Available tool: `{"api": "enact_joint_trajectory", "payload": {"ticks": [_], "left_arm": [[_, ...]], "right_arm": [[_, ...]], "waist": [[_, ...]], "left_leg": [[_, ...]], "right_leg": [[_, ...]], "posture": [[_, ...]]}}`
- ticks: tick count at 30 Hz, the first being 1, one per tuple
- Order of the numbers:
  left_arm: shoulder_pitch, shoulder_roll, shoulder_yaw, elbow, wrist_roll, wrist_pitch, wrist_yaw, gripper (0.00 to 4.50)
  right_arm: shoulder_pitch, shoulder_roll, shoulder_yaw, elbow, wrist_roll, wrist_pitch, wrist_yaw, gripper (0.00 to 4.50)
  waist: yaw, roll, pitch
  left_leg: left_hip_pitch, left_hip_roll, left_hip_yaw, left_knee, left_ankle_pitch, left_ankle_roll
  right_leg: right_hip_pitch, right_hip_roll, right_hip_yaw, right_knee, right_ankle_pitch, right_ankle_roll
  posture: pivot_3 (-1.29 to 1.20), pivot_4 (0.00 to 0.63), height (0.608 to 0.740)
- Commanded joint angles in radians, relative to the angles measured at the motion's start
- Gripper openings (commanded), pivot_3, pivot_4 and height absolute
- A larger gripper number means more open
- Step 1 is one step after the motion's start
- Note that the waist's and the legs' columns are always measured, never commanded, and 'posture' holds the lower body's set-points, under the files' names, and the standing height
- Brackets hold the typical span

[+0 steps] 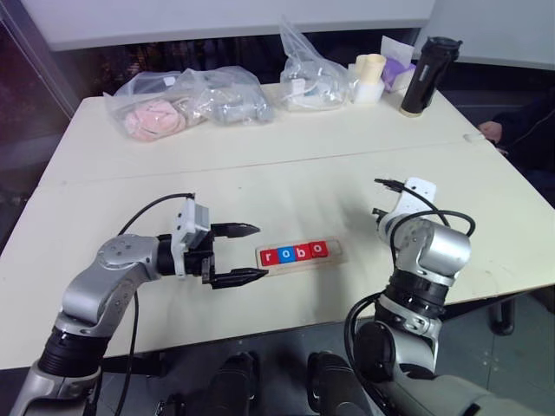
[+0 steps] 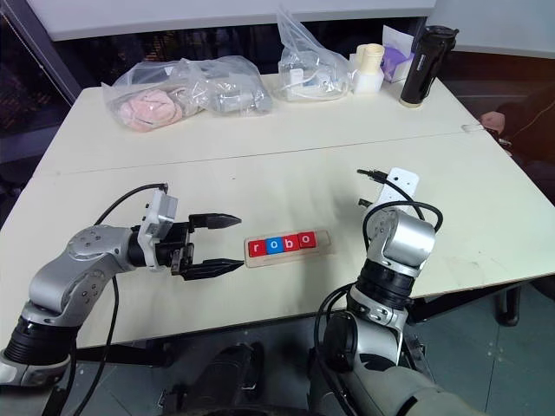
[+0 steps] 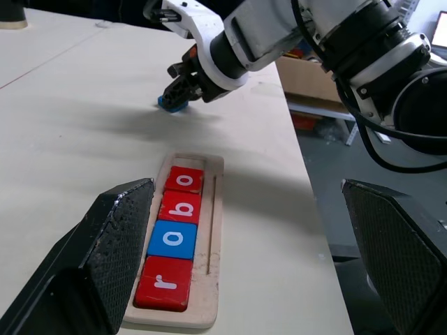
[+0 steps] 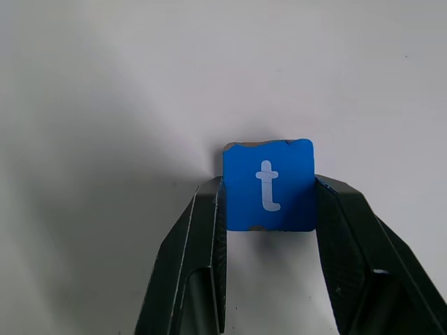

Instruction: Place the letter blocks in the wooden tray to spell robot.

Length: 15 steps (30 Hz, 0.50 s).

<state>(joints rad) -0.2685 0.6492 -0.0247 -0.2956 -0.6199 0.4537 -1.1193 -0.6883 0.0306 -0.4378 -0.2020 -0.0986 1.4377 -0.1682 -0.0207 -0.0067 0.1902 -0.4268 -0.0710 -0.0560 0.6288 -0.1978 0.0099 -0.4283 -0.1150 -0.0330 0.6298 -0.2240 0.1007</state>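
The wooden tray lies near the table's front edge and holds a row of letter blocks: red r, blue o, red b and red o. The slot at its right end is bare. A blue t block rests flat on the table to the right of the tray, also seen as the blue t block. My right gripper is shut on it, one finger on each side. My left gripper hangs open just left of the tray, pointing at it, with nothing between its fingers.
Clear plastic bags with soft items lie at the back left, another bag at the back middle. A cream cup stack and a black bottle stand back right. A person's hand rests at the right edge.
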Motion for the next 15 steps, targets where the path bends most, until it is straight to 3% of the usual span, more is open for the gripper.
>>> {"api": "enact_joint_trajectory", "payload": {"ticks": [1, 10, 15], "left_arm": [[0.001, 0.001, 0.009, -0.027, -0.005, -0.006, 0.002, 4.5], [0.002, 0.001, 0.006, -0.022, -0.002, -0.011, -0.002, 4.5], [0.004, 0.0, 0.005, -0.019, 0.001, -0.015, -0.005, 4.5]], "right_arm": [[0.066, -0.078, 0.149, -0.111, 0.131, 0.12, 0.167, 1.13], [0.31, -0.401, 0.295, -0.355, 0.36, 0.177, 0.392, 1.13], [0.372, -0.462, 0.292, -0.409, 0.431, 0.177, 0.389, 1.13]], "waist": [[0.001, 0.0, 0.0], [0.012, 0.0, 0.0], [0.01, -0.001, 0.0]], "left_leg": [[0.0, 0.0, 0.0, 0.0, 0.0, 0.0], [-0.001, 0.0, -0.001, -0.001, 0.0, 0.0], [-0.002, 0.0, -0.001, -0.002, -0.001, 0.0]], "right_leg": [[0.0, 0.0, 0.0, 0.0, 0.0, 0.0], [0.001, -0.003, -0.001, -0.003, -0.002, 0.001], [0.003, -0.004, -0.001, -0.01, -0.003, 0.004]], "posture": [[0.0, 0.15, 0.725], [0.0, 0.15, 0.725], [0.0, 0.15, 0.725]]}}
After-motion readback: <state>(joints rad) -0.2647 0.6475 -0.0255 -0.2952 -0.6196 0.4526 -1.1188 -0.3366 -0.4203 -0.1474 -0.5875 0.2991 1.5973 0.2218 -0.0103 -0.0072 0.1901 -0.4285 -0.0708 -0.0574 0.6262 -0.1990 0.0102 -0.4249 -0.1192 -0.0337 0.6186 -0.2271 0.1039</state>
